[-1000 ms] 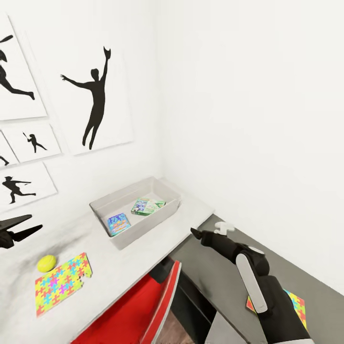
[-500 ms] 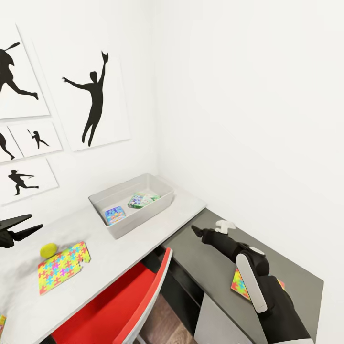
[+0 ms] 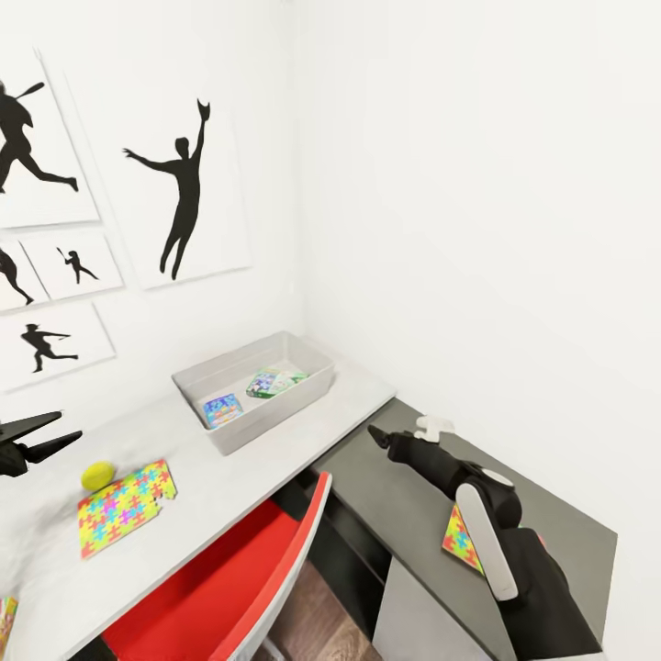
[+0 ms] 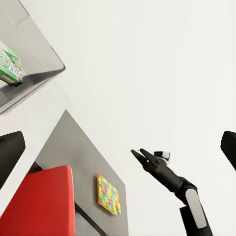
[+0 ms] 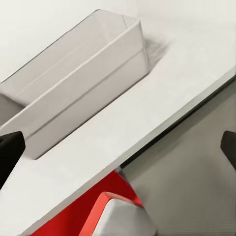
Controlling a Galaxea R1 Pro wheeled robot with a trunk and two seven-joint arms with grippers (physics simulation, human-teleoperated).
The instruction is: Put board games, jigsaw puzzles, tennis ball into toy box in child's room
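The grey toy box [image 3: 275, 419] stands at the far end of the white table [image 3: 229, 477], against the wall. A blue board game [image 3: 223, 408] and a green board game [image 3: 274, 381] lie inside it. Near the table's left end a yellow tennis ball [image 3: 97, 475] rests beside a colourful jigsaw puzzle [image 3: 126, 507]. A second jigsaw puzzle [image 3: 462, 540] lies on the lower dark grey surface [image 3: 404, 496], beside my right forearm. My left gripper [image 3: 72, 426] hovers open above the table's left end. Above the dark surface my right gripper [image 3: 374, 431] is open and holds nothing.
A red chair [image 3: 248, 588] is tucked under the table's front edge. Silhouette pictures [image 3: 188, 184] hang on the left wall, and a plain white wall closes the right side. A colourful corner [image 3: 5, 613] shows at the table's near left edge.
The whole picture has shifted: the camera has pulled back, so table and box look smaller and more of the dark surface shows. Both grippers keep their pose.
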